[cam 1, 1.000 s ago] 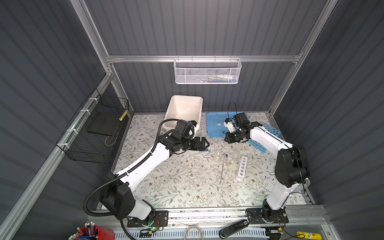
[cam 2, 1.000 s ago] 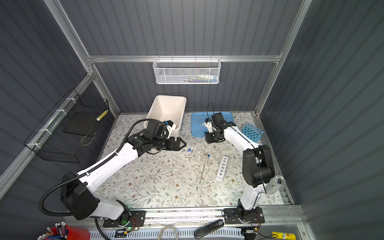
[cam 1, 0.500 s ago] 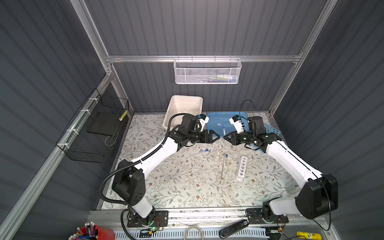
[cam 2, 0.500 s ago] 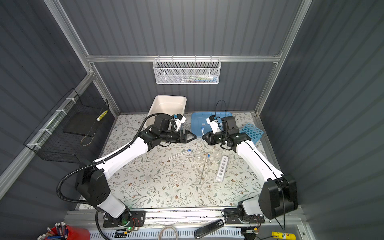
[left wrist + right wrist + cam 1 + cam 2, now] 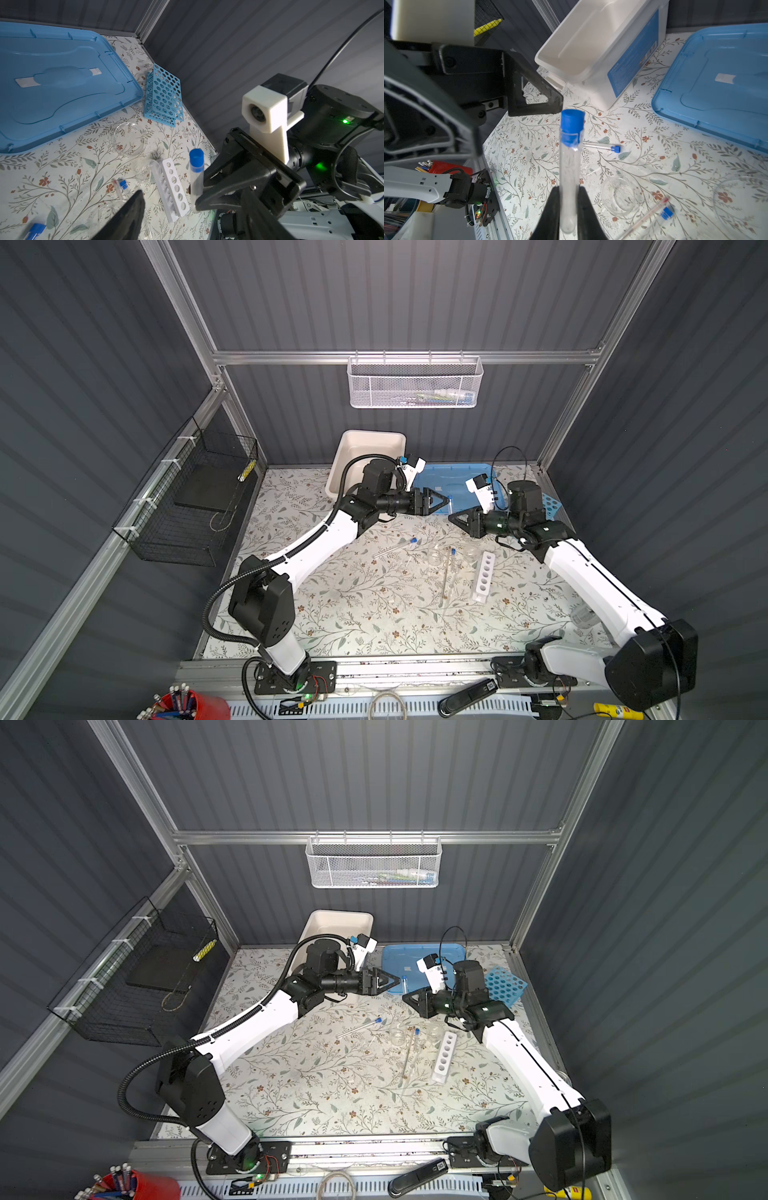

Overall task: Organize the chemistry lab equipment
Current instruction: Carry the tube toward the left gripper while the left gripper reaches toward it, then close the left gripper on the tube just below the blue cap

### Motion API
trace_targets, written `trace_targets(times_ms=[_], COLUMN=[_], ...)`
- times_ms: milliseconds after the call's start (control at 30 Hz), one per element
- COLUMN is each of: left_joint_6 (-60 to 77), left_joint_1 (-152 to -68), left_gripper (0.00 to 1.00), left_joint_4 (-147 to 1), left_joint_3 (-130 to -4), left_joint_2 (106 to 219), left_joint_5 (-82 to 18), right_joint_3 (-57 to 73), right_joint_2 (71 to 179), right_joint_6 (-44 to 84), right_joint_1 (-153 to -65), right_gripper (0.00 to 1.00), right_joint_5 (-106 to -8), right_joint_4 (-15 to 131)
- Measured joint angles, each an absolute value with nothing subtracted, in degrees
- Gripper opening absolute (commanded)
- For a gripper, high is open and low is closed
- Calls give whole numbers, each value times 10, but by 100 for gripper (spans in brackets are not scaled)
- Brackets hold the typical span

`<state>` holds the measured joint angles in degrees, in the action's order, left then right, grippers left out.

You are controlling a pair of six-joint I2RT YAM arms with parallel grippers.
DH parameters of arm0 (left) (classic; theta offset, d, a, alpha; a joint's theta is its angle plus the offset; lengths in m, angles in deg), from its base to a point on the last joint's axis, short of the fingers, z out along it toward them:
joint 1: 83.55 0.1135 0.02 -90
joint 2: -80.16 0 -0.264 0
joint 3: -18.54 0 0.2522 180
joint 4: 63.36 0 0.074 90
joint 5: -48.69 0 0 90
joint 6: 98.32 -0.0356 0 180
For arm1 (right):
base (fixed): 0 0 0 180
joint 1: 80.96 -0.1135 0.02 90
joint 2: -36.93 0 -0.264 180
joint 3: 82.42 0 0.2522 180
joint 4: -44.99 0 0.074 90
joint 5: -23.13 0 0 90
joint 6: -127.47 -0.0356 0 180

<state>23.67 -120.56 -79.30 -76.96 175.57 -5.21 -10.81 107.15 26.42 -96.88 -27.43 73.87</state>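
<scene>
Pinching the rounded lower end of a slim, clear, blue-capped test tube, the right gripper is clenched on it between two black, wedge-shaped fingers and holds it upright. In both top views this tube stands just below the middle of the frame, over the near edge of the smooth blue lid.

The left gripper faces it from the left with its jaws parted, grasping nothing. One angular black finger ends right beside the cap; contact cannot be told.

On the floral mat, a second tube lies flat near the centre of a top view, pointing toward the lower left. A third tube lies to its right, alongside a thin glass rod with a reddish tip. A small clear beaker and a wider, shallow clear dish sit close by.

The white rack, a narrow block with a single row of round holes, lies right of centre. The sky-blue rack, a perforated grid, sits at the right edge of the mat beside the lid. The glossy white tub, rectangular with rounded corners, stands at the back, left of the lid.
</scene>
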Motion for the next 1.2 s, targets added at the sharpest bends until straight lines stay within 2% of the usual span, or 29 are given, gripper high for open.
trace_targets(times_ms=[833, 1200], left_joint_6=[278, 305], left_joint_1=[-1206, -1213], left_gripper=[51, 39], left_joint_4=[-706, -671], left_joint_3=[-777, -778], left_joint_2=[1796, 1802], left_joint_5=[6, 23], right_joint_3=[-121, -121], right_joint_2=[1054, 1073], right_joint_6=[239, 235], right_joint_1=[-965, -965], right_gripper=[16, 16], right_joint_5=[-230, -216], right_joint_4=[703, 694])
